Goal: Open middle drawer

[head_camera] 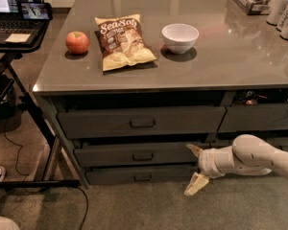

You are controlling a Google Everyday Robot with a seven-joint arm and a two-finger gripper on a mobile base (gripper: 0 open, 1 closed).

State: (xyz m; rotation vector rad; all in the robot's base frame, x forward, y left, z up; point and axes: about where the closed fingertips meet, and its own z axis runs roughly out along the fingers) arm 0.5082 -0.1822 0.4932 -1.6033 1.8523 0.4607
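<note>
Three dark grey drawers are stacked under the grey counter. The middle drawer [139, 155] is shut, with a small dark loop handle [142, 156] at its centre. The taller top drawer [141, 122] is above it and the thin bottom drawer [141, 175] below. My gripper [194, 169] reaches in from the right on a white arm [252, 157]. It is open, fingers pointing left, one fingertip [193, 149] at the middle drawer's right end, the other [194, 186] lower, against the floor just below the bottom drawer's right end. It is well right of the handle and holds nothing.
On the counter [230, 61] are a red apple [77, 42], a chip bag [122, 41], a white bowl [180, 37] and cans [285, 13] at the back right. A laptop stand [19, 32] with black legs and cables stands on the left. A second drawer column [259, 116] is right.
</note>
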